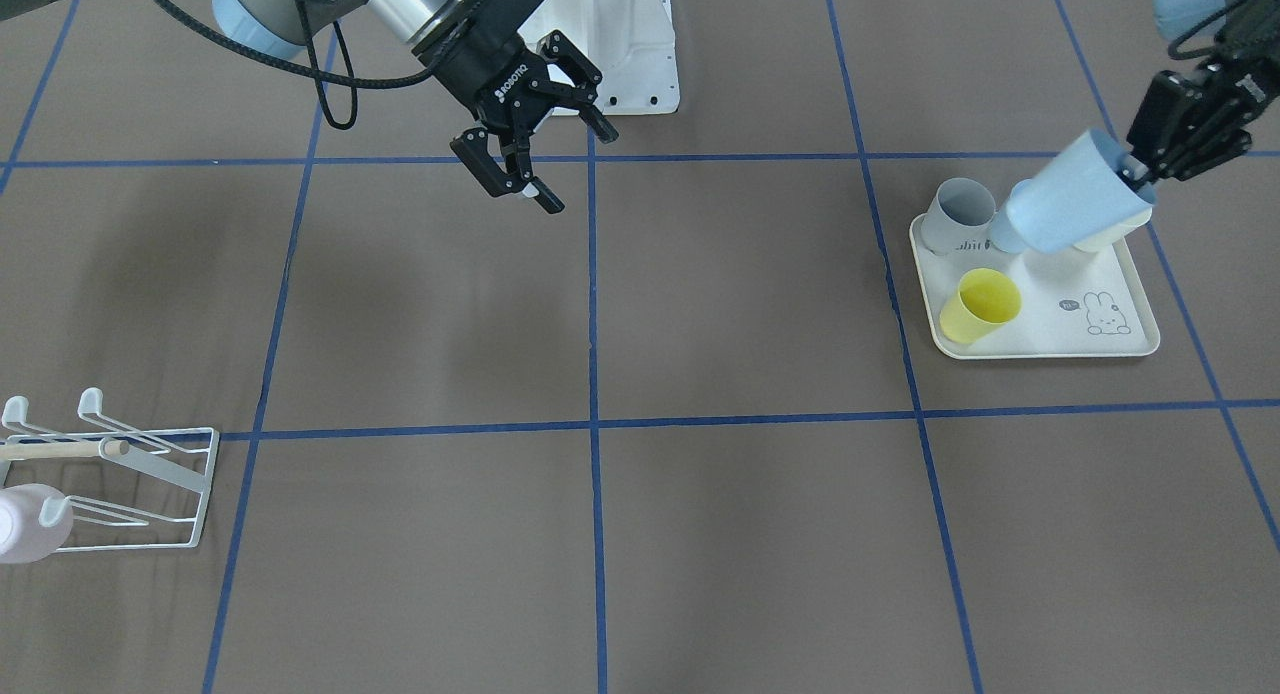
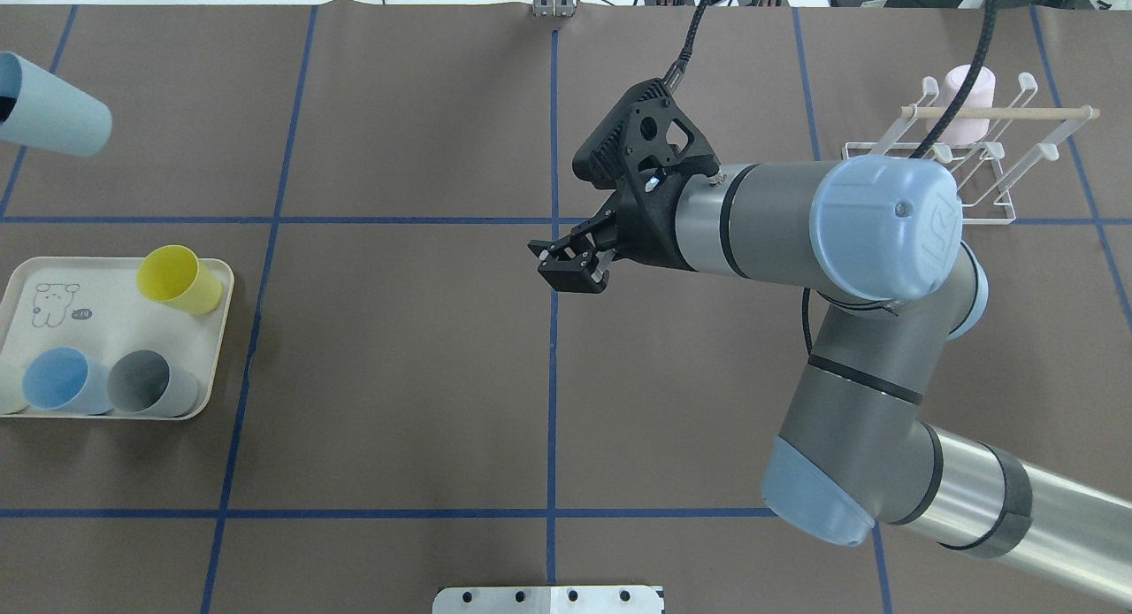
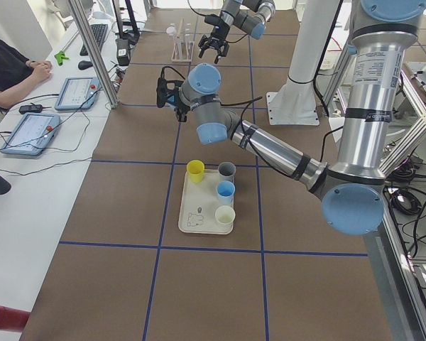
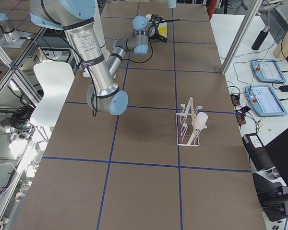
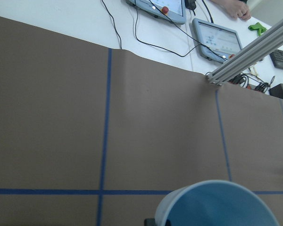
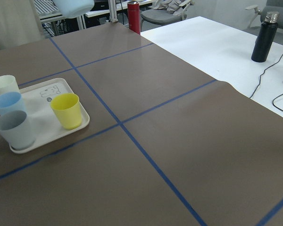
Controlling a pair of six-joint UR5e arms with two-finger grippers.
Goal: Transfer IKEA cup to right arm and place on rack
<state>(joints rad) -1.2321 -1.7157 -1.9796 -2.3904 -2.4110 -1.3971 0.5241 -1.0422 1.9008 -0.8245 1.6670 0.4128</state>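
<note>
A light-blue IKEA cup [image 1: 1075, 204] hangs tilted in the air over the back of the tray, with my left gripper [image 1: 1140, 171] shut on its rim. In the overhead view the same cup [image 2: 53, 114] is at the far left edge. Its open rim [image 5: 217, 205] fills the bottom of the left wrist view. My right gripper [image 1: 578, 166] hovers open and empty above the table's middle, far from the cup, and shows again as the right gripper [image 2: 573, 273] from overhead. The white wire rack [image 1: 150, 474] with its wooden dowel stands at the right arm's side, also seen as the rack [image 2: 973, 167].
A pale pink cup [image 2: 966, 101] hangs on the rack. The cream rabbit-print tray [image 1: 1120, 334] holds a yellow cup [image 1: 980, 306], a grey cup [image 1: 958, 214], a blue cup [image 2: 55, 379] and a cream cup [image 6: 4, 85]. Blue tape lines cross the brown table.
</note>
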